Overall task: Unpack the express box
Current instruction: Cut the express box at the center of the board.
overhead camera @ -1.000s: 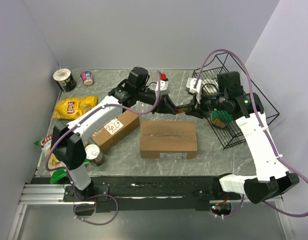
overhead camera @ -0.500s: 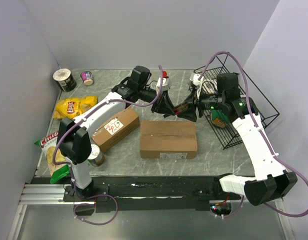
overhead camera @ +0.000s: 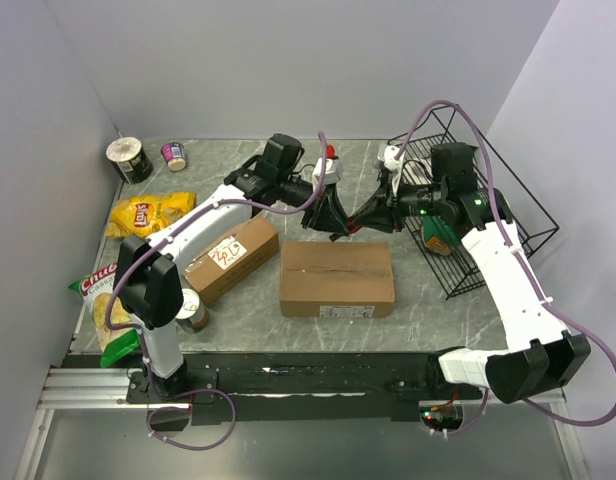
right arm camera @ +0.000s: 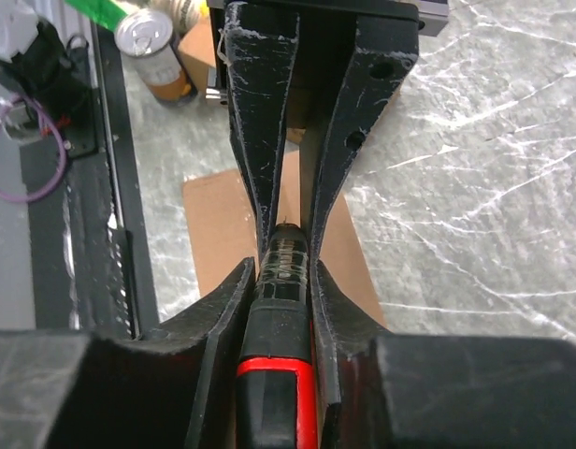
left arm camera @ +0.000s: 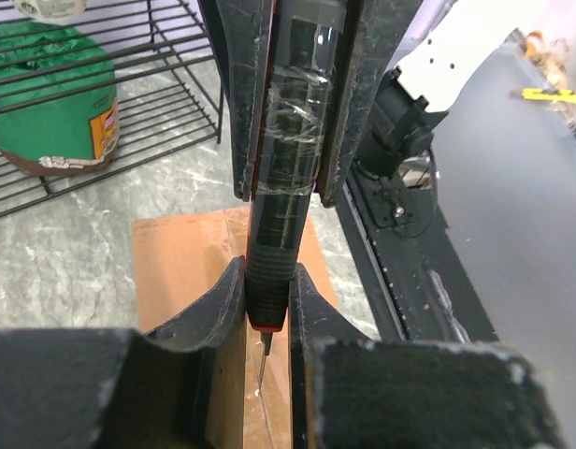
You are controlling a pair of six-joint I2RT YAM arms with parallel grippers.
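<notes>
Top external view: the closed brown cardboard express box [overhead camera: 336,280] lies flat at the middle of the grey marbled table [overhead camera: 428,310], its top seam running left to right. The 2 arms meet above its far edge. The left gripper [overhead camera: 340,222] and the right gripper [overhead camera: 366,218] point at each other, tips nearly touching, with a slim black-and-red tool [overhead camera: 353,227] between them. Left wrist view: the left fingers [left arm camera: 223,309] are pressed onto the tool's ribbed black end by its red ring. A thin metal tip pokes out below them over the cardboard; contact with the box cannot be told. Right wrist view: the right fingers [right arm camera: 234,299] are clamped on the red-and-black handle end, so both grippers pinch the same tool. To the left of the express box lies a smaller brown carton with a white label [overhead camera: 230,258], set at an angle, and near it a metal can [overhead camera: 188,306]. A yellow chip bag [overhead camera: 146,213] lies further left. At the right stands a black wire basket [overhead camera: 508,205] with a green packet [overhead camera: 440,236] inside.
</notes>
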